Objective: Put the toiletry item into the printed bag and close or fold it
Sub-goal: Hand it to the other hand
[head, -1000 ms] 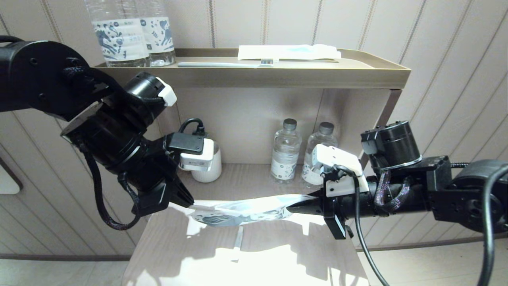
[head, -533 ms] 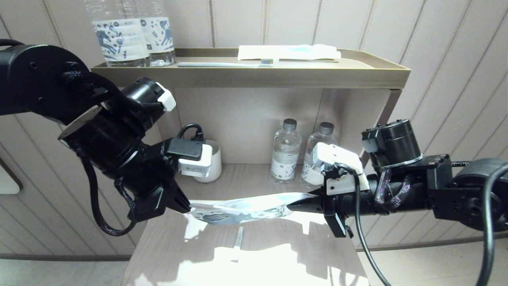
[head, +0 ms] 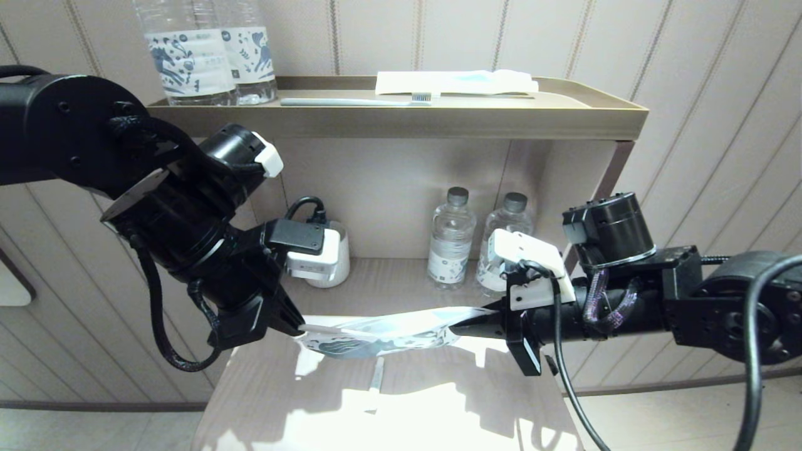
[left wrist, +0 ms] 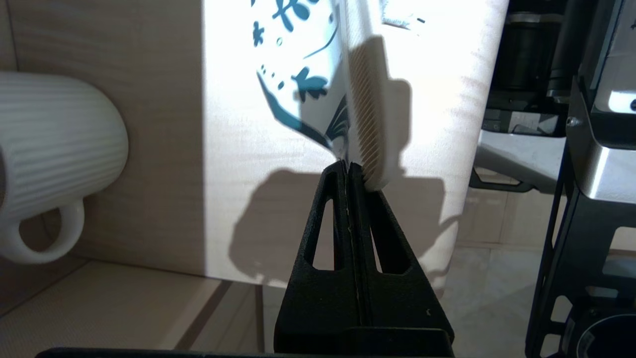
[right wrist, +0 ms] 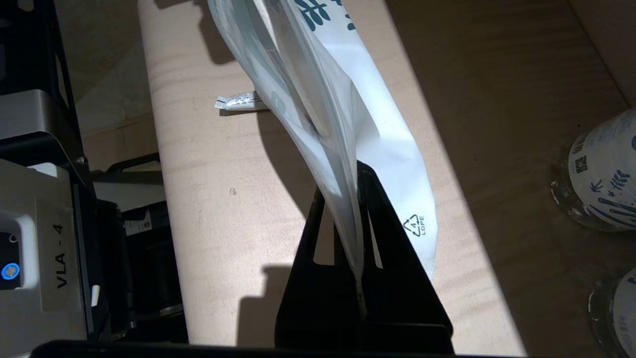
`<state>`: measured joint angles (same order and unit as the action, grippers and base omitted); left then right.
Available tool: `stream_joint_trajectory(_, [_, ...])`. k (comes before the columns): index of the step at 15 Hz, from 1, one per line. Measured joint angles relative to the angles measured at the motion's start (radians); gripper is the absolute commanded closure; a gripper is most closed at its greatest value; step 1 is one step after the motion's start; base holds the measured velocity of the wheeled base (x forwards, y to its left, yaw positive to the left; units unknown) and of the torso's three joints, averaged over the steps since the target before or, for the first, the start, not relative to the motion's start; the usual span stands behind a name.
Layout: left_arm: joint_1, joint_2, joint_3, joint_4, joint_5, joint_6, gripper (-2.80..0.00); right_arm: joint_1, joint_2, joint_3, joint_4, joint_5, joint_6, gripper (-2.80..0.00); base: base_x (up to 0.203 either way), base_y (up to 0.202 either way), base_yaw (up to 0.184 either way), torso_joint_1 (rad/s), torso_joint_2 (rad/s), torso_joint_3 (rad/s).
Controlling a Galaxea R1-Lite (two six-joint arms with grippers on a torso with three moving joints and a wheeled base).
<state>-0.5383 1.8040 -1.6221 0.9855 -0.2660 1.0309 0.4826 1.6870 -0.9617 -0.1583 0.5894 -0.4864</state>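
The printed bag [head: 382,332], white with blue doodles, hangs stretched between my two grippers just above the lower wooden shelf [head: 282,401]. My left gripper [head: 299,327] is shut on its left end [left wrist: 298,74], and thin film shows between the fingers [left wrist: 343,199]. A white comb [left wrist: 368,114] lies along the bag right beside those fingertips; I cannot tell whether it is inside. My right gripper [head: 460,327] is shut on the bag's other end [right wrist: 338,109]. A small white tube [head: 375,376] lies on the shelf under the bag [right wrist: 242,101].
A white ribbed mug [head: 335,263] stands behind the left gripper. Two small water bottles [head: 451,241] stand at the back right. The upper shelf [head: 401,122] carries a toothbrush [head: 354,101], a white packet [head: 454,81] and two big bottles [head: 188,56].
Both grippers keep their hold on the bag. The right arm has edged a little to the left, and the left gripper has wobbled slightly. The bag stays off the shelf.
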Motion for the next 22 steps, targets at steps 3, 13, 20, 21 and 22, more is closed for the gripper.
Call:
stream_joint_trajectory(3, [-0.028, 0.007, -0.01, -0.002, 0.02, -0.001, 0.0, 0.001, 0.006, -0.002, 0.0, 0.0, 0.0, 0.0, 0.0, 0.0, 0.0, 0.0, 0.0, 0.0])
stream_joint_trajectory(13, [-0.097, 0.037, -0.085, -0.002, 0.038, -0.025, 0.0, 0.006, -0.001, -0.01, 0.004, 0.002, 0.013, 0.0, 0.0, 0.0, 0.0, 0.0, 0.0, 0.0])
stream_joint_trajectory(20, [-0.121, 0.067, -0.116, -0.016, 0.036, -0.044, 0.0, 0.003, -0.004, -0.015, 0.004, 0.01, 0.015, 0.0, 0.0, 0.0, 0.0, 0.0, 0.0, 0.0])
stream_joint_trajectory(21, [-0.123, 0.072, -0.121, -0.017, 0.036, -0.047, 0.0, 0.002, -0.004, -0.016, 0.005, 0.01, 0.016, 0.0, 0.0, 0.0, 0.0, 0.0, 0.0, 0.0])
stream_joint_trajectory(22, [-0.125, 0.076, -0.128, -0.017, 0.036, -0.049, 0.0, 0.002, -0.004, -0.017, 0.005, 0.011, 0.015, 0.0, 0.0, 0.0, 0.0, 0.0, 0.0, 0.0])
